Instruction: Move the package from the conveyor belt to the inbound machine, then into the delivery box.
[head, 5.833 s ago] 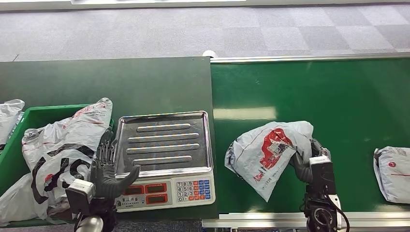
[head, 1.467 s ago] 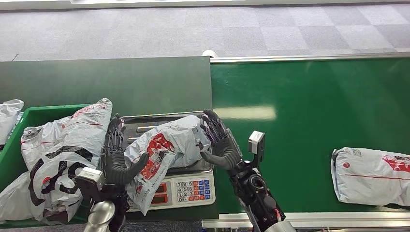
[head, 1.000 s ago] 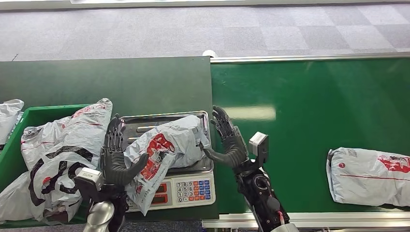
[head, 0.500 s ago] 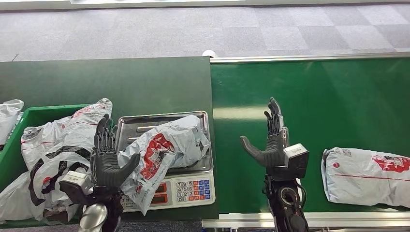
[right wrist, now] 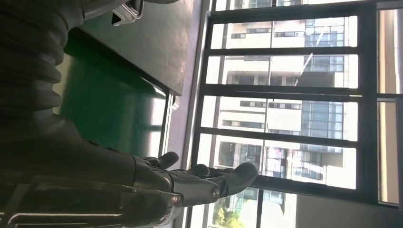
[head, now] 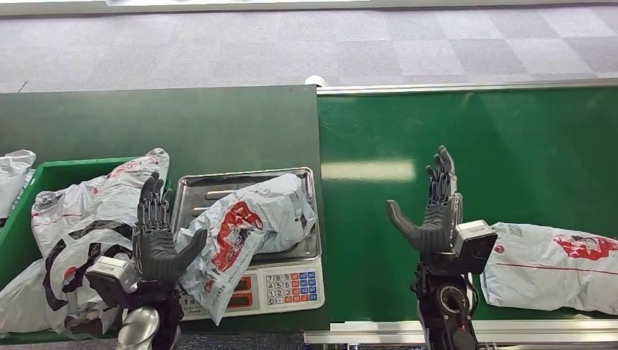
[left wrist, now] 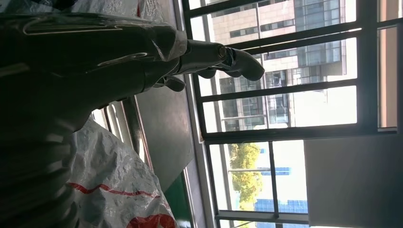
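At the far left a green plastic delivery box [head: 44, 175] holds a heap of grey plastic mailer bags [head: 87, 219], and just beside it the left hand [head: 157, 237] stands upright with fingers spread and thumb out, holding nothing, its thumb at the edge of the package. The crumpled grey plastic package with red print [head: 244, 226] lies on the steel tray of the silver weighing scale with a keypad [head: 284, 284], one corner drooping over the scale's front. Further right, over the green conveyor belt [head: 510, 138], the right hand [head: 433, 215] is raised with fingers straight and apart, empty, just beside another grey printed mailer bag [head: 554, 266] lying flat on the belt.
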Controlling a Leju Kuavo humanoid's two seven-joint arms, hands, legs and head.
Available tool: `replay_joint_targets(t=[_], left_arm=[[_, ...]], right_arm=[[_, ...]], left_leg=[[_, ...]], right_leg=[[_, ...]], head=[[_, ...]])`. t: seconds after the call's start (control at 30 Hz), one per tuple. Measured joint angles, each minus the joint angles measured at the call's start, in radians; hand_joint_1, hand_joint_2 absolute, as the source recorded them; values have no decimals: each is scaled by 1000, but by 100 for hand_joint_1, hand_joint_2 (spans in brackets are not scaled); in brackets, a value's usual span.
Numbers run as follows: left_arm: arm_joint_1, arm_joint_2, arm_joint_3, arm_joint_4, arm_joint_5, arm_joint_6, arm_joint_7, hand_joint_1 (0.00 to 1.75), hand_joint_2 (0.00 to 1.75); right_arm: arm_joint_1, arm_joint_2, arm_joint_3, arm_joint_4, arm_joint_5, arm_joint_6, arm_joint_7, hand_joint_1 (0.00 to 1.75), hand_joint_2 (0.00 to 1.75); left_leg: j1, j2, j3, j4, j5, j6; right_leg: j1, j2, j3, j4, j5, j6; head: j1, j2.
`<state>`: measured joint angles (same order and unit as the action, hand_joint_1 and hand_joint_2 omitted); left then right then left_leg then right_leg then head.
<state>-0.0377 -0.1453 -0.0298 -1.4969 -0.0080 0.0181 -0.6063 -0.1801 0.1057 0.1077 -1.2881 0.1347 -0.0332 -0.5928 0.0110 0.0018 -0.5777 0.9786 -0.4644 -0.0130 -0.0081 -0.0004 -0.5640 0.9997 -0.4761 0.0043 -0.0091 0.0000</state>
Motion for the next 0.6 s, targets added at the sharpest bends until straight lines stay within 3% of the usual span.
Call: replay_joint_targets(t=[0.6], left_arm=[[0, 0, 4, 0, 1, 0, 1, 0, 175]], right_arm=[[6, 0, -22, -12, 0, 0, 0, 0, 175]], left_leg=[[0, 0, 0, 0, 0, 0]], right_leg=[[0, 0, 0, 0, 0, 0]], head=[[0, 0]])
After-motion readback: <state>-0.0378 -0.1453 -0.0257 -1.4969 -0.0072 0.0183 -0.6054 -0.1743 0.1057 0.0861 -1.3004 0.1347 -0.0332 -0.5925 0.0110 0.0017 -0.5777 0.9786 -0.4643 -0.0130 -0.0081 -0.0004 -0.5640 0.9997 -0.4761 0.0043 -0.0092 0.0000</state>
